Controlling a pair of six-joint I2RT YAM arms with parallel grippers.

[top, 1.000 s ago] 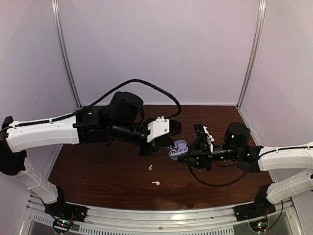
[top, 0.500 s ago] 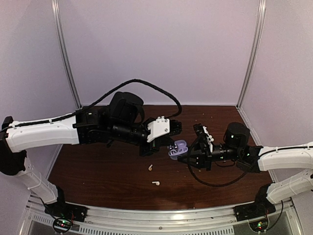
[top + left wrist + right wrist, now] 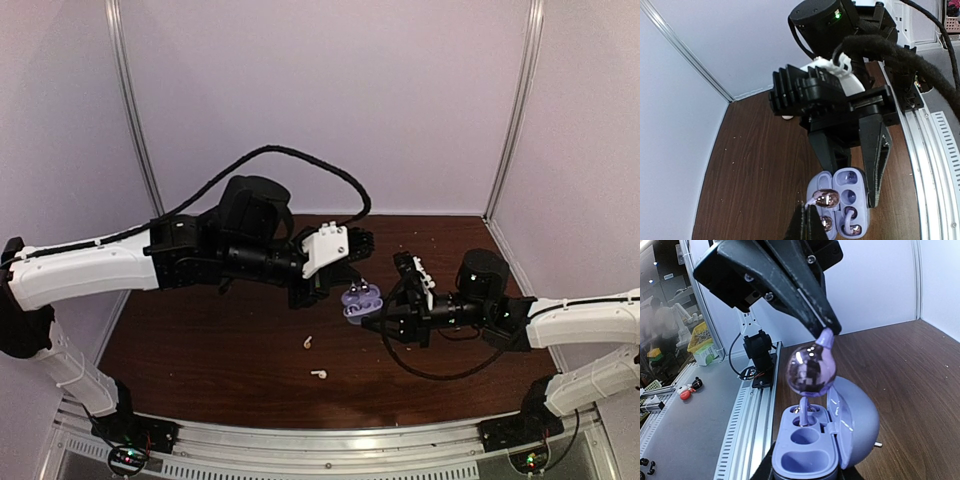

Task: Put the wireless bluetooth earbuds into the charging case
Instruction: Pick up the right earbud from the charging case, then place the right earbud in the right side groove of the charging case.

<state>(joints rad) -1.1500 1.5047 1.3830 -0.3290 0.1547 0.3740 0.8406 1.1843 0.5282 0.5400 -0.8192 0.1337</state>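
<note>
My right gripper [image 3: 378, 318] is shut on the base of an open purple charging case [image 3: 810, 452], holding it above the table with its lid [image 3: 856, 422] swung back. One purple earbud [image 3: 806, 411] sits in a socket of the case. My left gripper [image 3: 809, 217] is shut on the stem of a second, glossy purple earbud [image 3: 826, 198] and holds it just above the case [image 3: 852, 192]. That earbud [image 3: 810, 371] hangs over the seated one, not touching the case. Two white earbuds [image 3: 308, 342] [image 3: 319, 374] lie on the table.
The brown table [image 3: 200, 340] is walled by white panels at the back and both sides. A metal rail [image 3: 330, 440] runs along the near edge. The left arm's black cable [image 3: 300, 160] loops high over the middle. Both arms meet near the table's centre.
My left gripper has risen and shifted right, so it now hangs over the open case with the purple earbud. The right gripper and case have barely moved.
</note>
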